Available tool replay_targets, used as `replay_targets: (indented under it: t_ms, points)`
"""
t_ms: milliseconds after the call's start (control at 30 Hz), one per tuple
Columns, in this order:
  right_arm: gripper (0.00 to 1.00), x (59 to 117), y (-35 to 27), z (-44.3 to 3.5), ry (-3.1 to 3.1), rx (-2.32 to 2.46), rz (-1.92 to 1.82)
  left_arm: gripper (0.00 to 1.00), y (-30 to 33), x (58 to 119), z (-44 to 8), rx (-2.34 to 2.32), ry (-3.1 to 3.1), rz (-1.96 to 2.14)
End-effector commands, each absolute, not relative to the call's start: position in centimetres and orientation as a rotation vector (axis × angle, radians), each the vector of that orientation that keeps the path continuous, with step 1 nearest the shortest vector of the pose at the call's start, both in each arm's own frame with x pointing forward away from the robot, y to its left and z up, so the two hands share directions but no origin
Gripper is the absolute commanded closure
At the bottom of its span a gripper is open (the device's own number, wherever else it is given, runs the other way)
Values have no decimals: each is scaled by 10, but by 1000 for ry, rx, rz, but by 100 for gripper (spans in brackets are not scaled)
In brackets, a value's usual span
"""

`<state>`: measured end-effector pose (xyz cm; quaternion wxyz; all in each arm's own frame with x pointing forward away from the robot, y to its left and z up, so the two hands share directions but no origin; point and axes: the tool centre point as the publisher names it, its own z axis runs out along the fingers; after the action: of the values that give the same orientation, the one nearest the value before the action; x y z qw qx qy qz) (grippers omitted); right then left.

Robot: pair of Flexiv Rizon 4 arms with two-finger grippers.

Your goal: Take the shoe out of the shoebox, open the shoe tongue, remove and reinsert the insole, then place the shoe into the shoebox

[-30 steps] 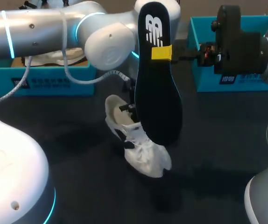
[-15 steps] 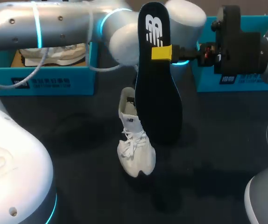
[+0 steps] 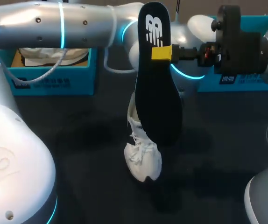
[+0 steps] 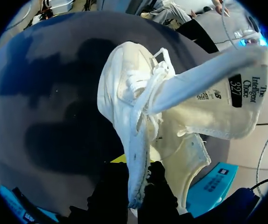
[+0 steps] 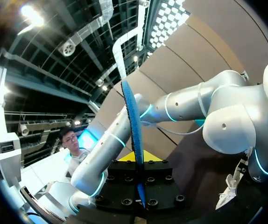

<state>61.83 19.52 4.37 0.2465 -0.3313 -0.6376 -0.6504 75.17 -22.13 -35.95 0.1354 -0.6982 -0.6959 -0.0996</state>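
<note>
Insole (image 3: 157, 84) is hanging free of the shoe (image 4: 134, 93), pinched edge-on in my right gripper (image 3: 162, 52). My left gripper (image 4: 133, 182) is pinching the shoe's collar, toe pointing ahead of its fingers. I judge I am reaching reinsertion, which is calling for lining the insole's tip up with the opening

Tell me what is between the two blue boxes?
In the head view, the black insole, pinched upright by the right end effector, with the left arm behind it.

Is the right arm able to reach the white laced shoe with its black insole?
Likely yes: nothing stands between the black foam insole in the right claw and the white laced shoe, which the left claw grips.
</note>
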Motion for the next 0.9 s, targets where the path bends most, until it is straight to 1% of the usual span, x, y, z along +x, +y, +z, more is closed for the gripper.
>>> replay_targets:
  t_ms: [33,500,533,567,600,633,900]
  points:
    - [100,617,200,44,-1736,-907,-1779,100,-224,748,-370,-2013,-2033,-322]
    - [100,617,200,44,-1736,-907,-1779,100,-229,738,-391,-1956,-2058,-288]
    - [100,617,200,44,-1736,-907,-1779,82,-228,737,-392,-1955,-2055,-283]
    - [100,617,200,44,-1736,-907,-1779,50,-228,737,-392,-1955,-2055,-275]
    - [100,617,200,44,-1736,-907,-1779,4,-227,737,-392,-1958,-2055,-263]
    - [100,617,200,44,-1736,-907,-1779,0,-227,737,-391,-1963,-2054,-247]
    - [100,617,200,44,-1736,-907,-1779,0,-229,747,-369,-1986,-2123,-159]
